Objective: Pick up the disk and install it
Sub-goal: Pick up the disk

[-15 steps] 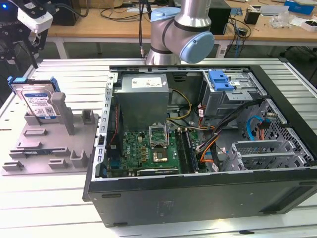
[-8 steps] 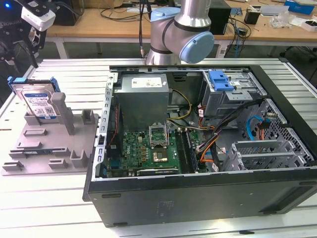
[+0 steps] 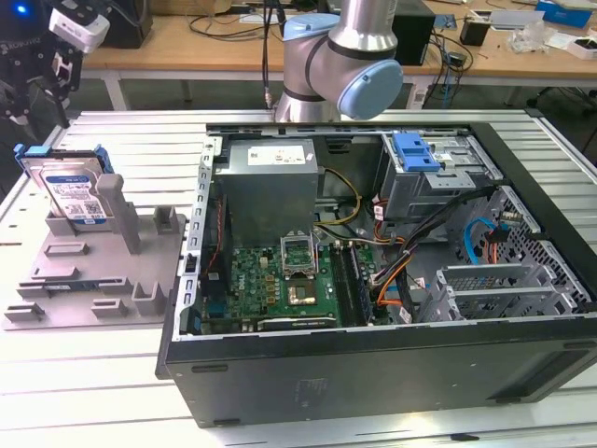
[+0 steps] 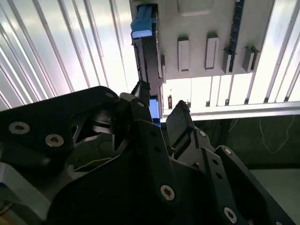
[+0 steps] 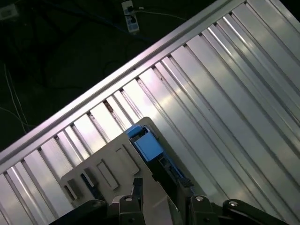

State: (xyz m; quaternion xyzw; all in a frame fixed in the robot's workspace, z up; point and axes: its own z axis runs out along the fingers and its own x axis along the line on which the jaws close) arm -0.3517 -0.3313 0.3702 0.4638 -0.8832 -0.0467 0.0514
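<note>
Starting at the wrist, the gripper [image 4: 159,115] has its jaws parted by a narrow gap and holds nothing, as the second wrist view shows. The disk [image 4: 149,65] stands on edge in line with that gap, its blue carrier frame [image 4: 142,26] at the far end. The pads do not yet touch its faces, because the fingers are still above its top edge.

The disk stands upright in a grey fixture [image 3: 93,271] on the slatted bench [image 3: 112,392], well apart from the drive cage [image 3: 438,187] inside the open computer case [image 3: 373,373].

Handling assessment: the unit is probably rigid, dense, smooth-faced and shock-sensitive. Clamp across the flat metal faces near the upper edge, not on the plastic frame. Its lower edge is hidden in the fixture slot.
</note>
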